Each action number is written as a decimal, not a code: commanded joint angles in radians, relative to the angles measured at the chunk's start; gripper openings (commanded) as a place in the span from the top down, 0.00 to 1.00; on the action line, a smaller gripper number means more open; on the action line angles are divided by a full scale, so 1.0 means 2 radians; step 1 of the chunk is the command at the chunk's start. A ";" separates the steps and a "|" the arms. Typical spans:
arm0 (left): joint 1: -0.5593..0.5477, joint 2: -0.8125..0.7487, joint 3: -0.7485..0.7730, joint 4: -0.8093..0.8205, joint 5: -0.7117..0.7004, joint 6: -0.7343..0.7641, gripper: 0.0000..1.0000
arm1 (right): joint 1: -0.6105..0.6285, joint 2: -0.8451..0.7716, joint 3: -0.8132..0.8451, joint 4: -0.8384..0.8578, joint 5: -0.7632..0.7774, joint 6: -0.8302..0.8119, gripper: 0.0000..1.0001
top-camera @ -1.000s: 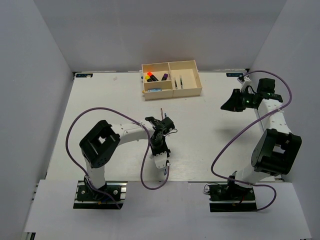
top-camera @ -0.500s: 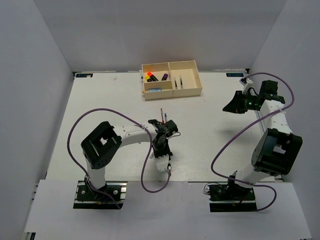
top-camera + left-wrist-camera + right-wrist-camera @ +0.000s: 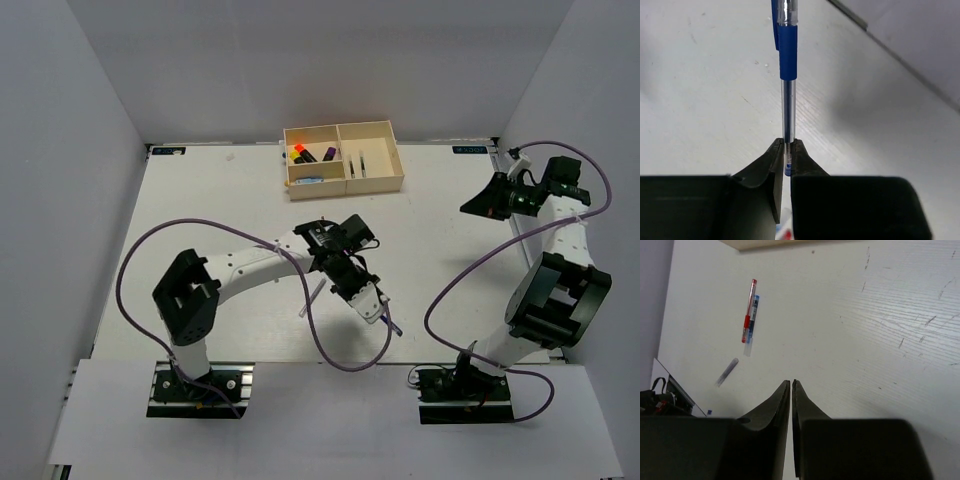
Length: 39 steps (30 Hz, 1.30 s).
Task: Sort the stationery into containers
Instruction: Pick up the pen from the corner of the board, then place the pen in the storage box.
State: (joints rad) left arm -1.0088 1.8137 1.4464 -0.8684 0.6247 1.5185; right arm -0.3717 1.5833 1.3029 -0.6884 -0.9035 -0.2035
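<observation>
Pinching the blue pen [image 3: 788,50] by its clear barrel, near 1 end, with the left gripper [image 3: 788,145], so the rest sticks straight ahead, probably for laying it in lengthwise. Held near table centre, aimed toward 5 o'clock, well apart from the tray [image 3: 375,184] at 12 o'clock, with 2 pens [image 3: 357,165] already in its larger compartment. Parked at 2 o'clock: right gripper [image 3: 791,383], pressed together on nothing, likely to stay clear. Yet to collect: red pen [image 3: 750,305] on the table.
</observation>
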 commanded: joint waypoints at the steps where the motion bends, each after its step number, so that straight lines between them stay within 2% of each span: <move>1: 0.015 -0.055 -0.014 0.020 0.064 -0.198 1.00 | -0.021 0.009 0.033 -0.014 -0.031 0.025 0.90; 2: 0.020 -0.061 -0.022 0.056 0.060 -0.287 1.00 | -0.031 0.010 0.035 -0.016 -0.033 0.027 0.91; 4: 0.045 -0.067 -0.015 0.090 0.057 -0.375 1.00 | -0.038 0.011 0.040 -0.016 -0.035 0.036 0.91; 5: 0.056 -0.065 -0.008 0.123 0.060 -0.462 1.00 | -0.046 0.011 0.041 -0.015 -0.037 0.039 0.91; 7: 0.091 -0.057 0.005 0.171 0.051 -0.568 1.00 | -0.051 0.011 0.042 -0.009 -0.041 0.047 0.91; 8: 0.101 -0.053 0.023 0.216 0.040 -0.662 1.00 | -0.057 0.010 0.040 -0.006 -0.041 0.050 0.91; 10: 0.117 -0.038 0.055 0.245 0.004 -0.743 1.00 | -0.062 0.008 0.037 -0.004 -0.043 0.052 0.91; 11: 0.128 -0.011 0.110 0.248 -0.053 -0.816 1.00 | -0.064 0.006 0.036 -0.004 -0.042 0.052 0.91; 15: 0.152 0.088 0.282 0.206 -0.187 -0.951 1.00 | -0.069 0.002 0.030 -0.004 -0.041 0.052 0.91; 17: 0.165 0.122 0.316 0.229 -0.251 -1.019 1.00 | -0.070 0.000 0.024 -0.002 -0.042 0.055 0.91; 19: 0.170 0.132 0.322 0.284 -0.280 -1.063 1.00 | -0.072 -0.002 0.020 0.001 -0.041 0.057 0.91; 23: 0.170 0.171 0.332 0.357 -0.362 -1.067 1.00 | -0.073 -0.008 0.007 0.006 -0.041 0.059 0.91; 25: 0.170 0.223 0.380 0.375 -0.394 -1.086 1.00 | -0.075 -0.011 -0.005 0.014 -0.042 0.066 0.91; 27: 0.170 0.240 0.384 0.388 -0.407 -1.086 1.00 | -0.074 -0.011 -0.012 0.017 -0.044 0.068 0.91; 31: 0.170 0.260 0.354 0.500 -0.415 -1.070 1.00 | -0.074 -0.014 -0.030 0.024 -0.048 0.070 0.92; 35: 0.170 0.306 0.389 0.504 -0.428 -1.048 1.00 | -0.076 -0.016 -0.037 0.022 -0.049 0.063 0.92; 39: 0.170 0.327 0.391 0.529 -0.419 -0.994 1.00 | -0.078 -0.019 -0.049 0.015 -0.048 0.051 0.92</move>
State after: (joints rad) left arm -0.6643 2.4783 2.1799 0.1089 -0.1997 -0.5522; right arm -0.5167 1.5921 1.2240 -0.6624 -0.9726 -0.0818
